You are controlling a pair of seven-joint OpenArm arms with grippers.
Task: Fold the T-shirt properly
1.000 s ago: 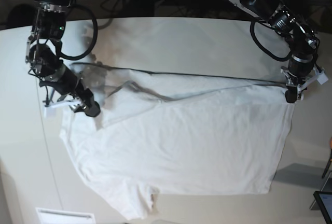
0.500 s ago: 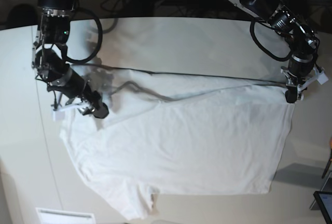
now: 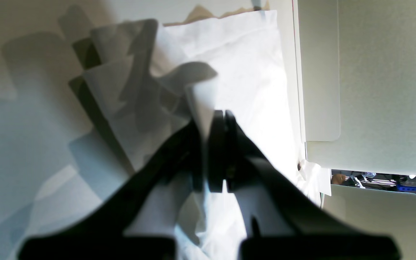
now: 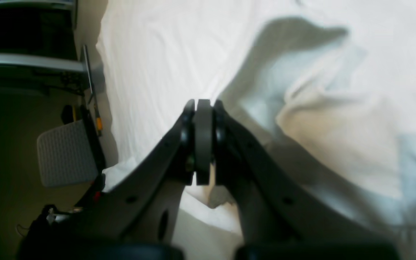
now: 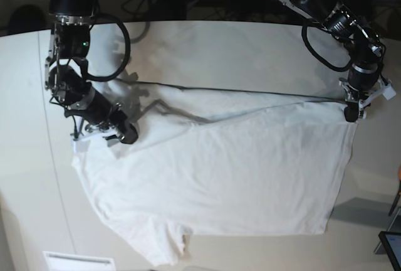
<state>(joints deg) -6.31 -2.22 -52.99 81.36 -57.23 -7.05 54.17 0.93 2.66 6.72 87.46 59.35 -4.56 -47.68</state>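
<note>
While the left gripper [image 5: 352, 115] and right gripper [image 5: 127, 137] are each pinching it, the T-shirt [image 5: 219, 170] is lying lengthwise across the counter [image 5: 25, 95].

- right gripper [image 5: 127, 137] has slid further right and down across the worktop [image 5: 25, 127], onto the T-shirt [image 5: 238, 177]
- its jaws just now closed on the T-shirt edge
- ridge fold near the gripper about unchanged

The T-shirt [image 5: 219, 177] lies spread on the table [image 5: 25, 158]. The right gripper [image 5: 125, 136] sits at its nine o'clock edge, the left gripper [image 5: 351, 114] at two o'clock.
</note>
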